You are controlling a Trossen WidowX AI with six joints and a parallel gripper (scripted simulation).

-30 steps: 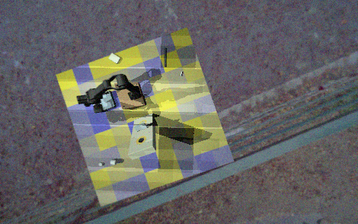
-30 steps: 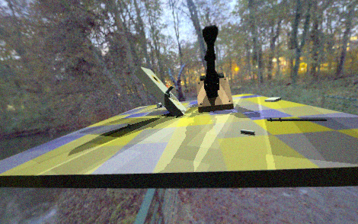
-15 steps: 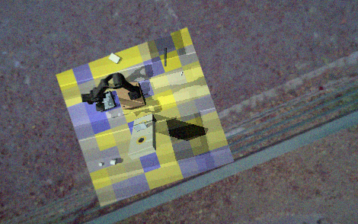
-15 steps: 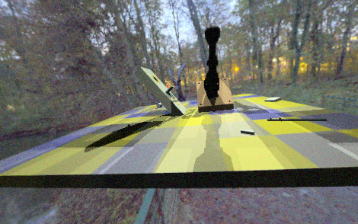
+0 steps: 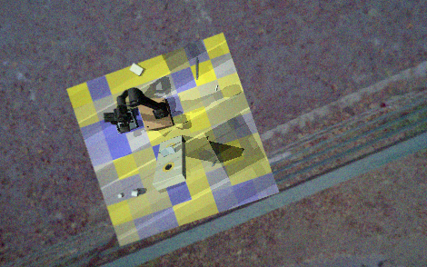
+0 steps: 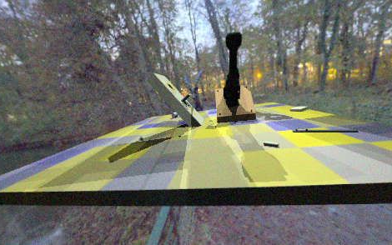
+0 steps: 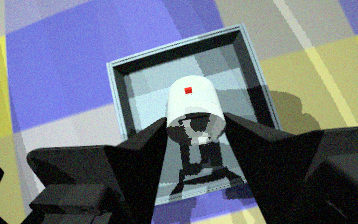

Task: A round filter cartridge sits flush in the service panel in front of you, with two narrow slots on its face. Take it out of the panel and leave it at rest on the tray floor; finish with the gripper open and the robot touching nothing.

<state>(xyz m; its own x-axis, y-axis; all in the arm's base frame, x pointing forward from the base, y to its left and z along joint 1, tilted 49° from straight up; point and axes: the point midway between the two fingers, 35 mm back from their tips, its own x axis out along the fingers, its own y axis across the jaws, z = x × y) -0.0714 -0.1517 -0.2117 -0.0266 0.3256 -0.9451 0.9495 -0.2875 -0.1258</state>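
Now the gripper is clamped on the white filter cartridge, whose wall carries 1 red mark, and the cartridge hangs above the grey tray, inside its rim as the wrist camera sees it. Its socket in the tilted service panel shows as a dark hole. Placing well likely means lowering straight down over the tray's middle, well clear of the tray's walls, until the cartridge's lower end bears on the tray floor. Release only then, or it could drop, tip and roll against a tray wall.
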